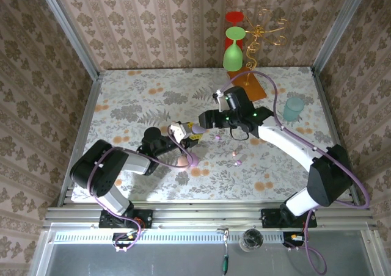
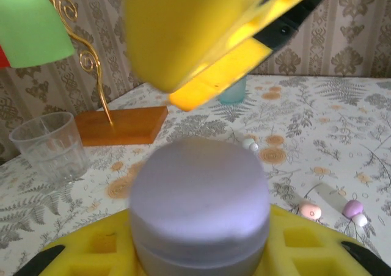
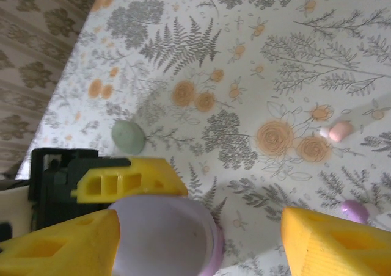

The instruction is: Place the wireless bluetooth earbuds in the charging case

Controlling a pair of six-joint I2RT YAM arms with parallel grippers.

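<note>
Right gripper (image 3: 201,234), fingers spread wide and astride the lilac charging case (image 2: 198,209), which the left gripper (image 1: 178,131) pinches well above the table (image 3: 256,56). The earbuds (image 3: 340,130) lie loose on the table below the case, apart from it; a right finger closing off-centre would probably lever the case out of that pinch or flick the small glossy pieces away. Left arm stretched low toward the centre; right arm bent at the elbow, wrist turned back leftward over the case.

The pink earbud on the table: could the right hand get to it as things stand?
Probably yes. The right hand is open, and the pink earbud lies on bare table nearby with nothing over it; the left hand holds the case.
</note>
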